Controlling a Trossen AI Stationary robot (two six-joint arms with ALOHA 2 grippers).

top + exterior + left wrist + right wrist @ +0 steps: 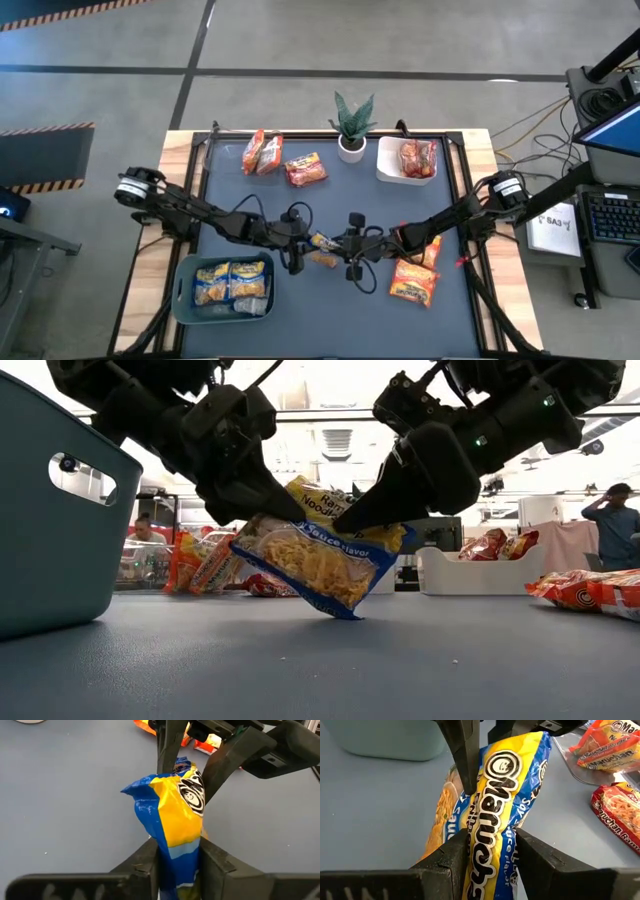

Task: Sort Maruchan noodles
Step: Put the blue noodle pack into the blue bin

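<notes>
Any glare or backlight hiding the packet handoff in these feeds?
Low view: bright backlit ceiling leaves both arms in silhouette, yet the yellow-and-blue packet reads clearly. Left wrist view: mild sheen on its plastic. Right wrist view: the lettering is legible, without glare.

Lighting's pretty even from overhead in the high view, the dark desk mat looks flat with barely any shadows. The low view is heavily backlit: the ceiling lights behind are blown out white, so both arms go almost to silhouette, and the teal bin up close looks soft. A soft shadow sits under the yellow-and-blue noodle packet. Both wrist views are bright and fairly sharp on the packet, with a bit of sheen on the crinkly plastic.
</notes>
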